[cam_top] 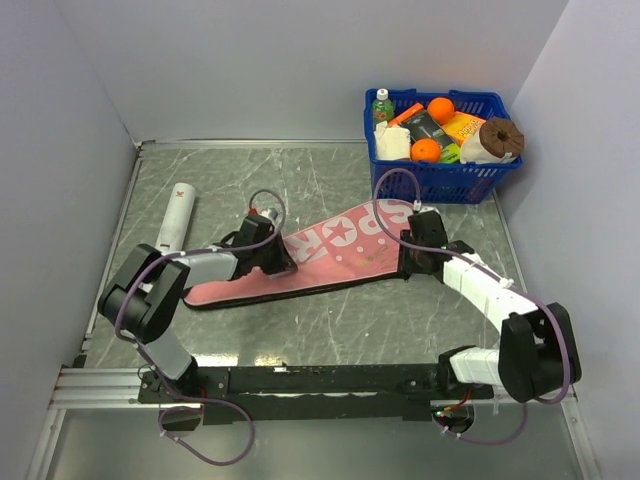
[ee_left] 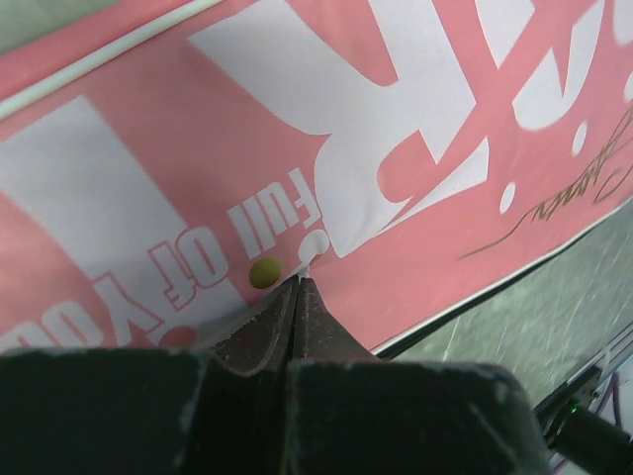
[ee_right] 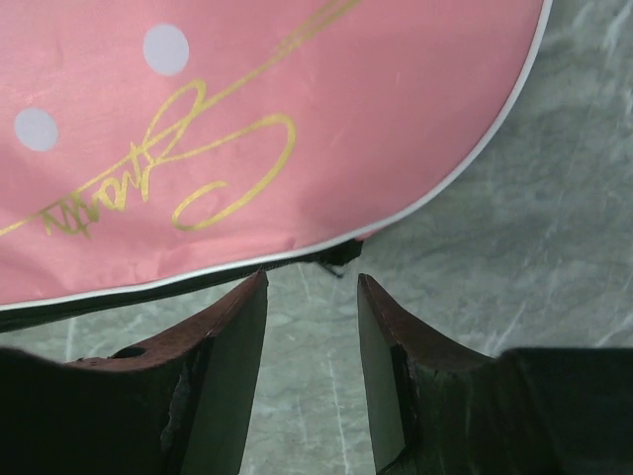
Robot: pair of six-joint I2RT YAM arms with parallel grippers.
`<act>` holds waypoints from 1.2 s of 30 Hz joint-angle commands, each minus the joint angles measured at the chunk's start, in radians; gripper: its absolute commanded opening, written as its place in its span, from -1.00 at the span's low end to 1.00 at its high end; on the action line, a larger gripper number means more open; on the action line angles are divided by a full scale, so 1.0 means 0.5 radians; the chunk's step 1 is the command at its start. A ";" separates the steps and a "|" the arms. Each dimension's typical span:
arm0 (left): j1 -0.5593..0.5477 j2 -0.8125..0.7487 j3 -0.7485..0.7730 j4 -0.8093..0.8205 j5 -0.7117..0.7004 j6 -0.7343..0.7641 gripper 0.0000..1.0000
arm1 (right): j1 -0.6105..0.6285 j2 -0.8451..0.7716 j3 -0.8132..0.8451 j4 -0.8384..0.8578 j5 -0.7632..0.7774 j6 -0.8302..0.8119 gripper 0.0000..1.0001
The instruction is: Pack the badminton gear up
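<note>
The pink bag lettered "SPORT" [cam_top: 340, 250] lies flat and slantwise across the table. It fills the left wrist view [ee_left: 445, 228] and the top of the right wrist view [ee_right: 297, 119]. My left gripper [cam_top: 276, 260] is shut, and its tips [ee_left: 300, 284] rest on the bag's printed face near the middle of its length. My right gripper [cam_top: 407, 262] is open and empty. Its jaws [ee_right: 312, 282] sit just off the bag's wide end, by the black edging [ee_right: 341, 254]. The long white tube [cam_top: 175, 215] lies at the left, apart from the bag. No rackets or shuttlecock are in view.
A blue basket [cam_top: 440, 178] of groceries stands at the back right, close behind the bag's wide end. Grey walls close the table at the left, back and right. Bare table [cam_top: 340, 320] shows between the bag and the arm bases.
</note>
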 commanded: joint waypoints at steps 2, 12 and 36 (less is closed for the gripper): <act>0.095 0.086 -0.041 0.060 -0.044 0.024 -0.98 | -0.025 0.106 0.128 -0.020 -0.085 0.009 -0.02; 0.101 0.062 -0.066 0.125 0.064 0.021 -0.98 | -0.025 0.165 0.137 -0.149 -0.193 0.120 -0.03; 0.101 0.083 -0.057 0.146 0.153 0.027 -0.98 | -0.040 0.567 0.376 -0.272 -0.211 -0.012 -0.07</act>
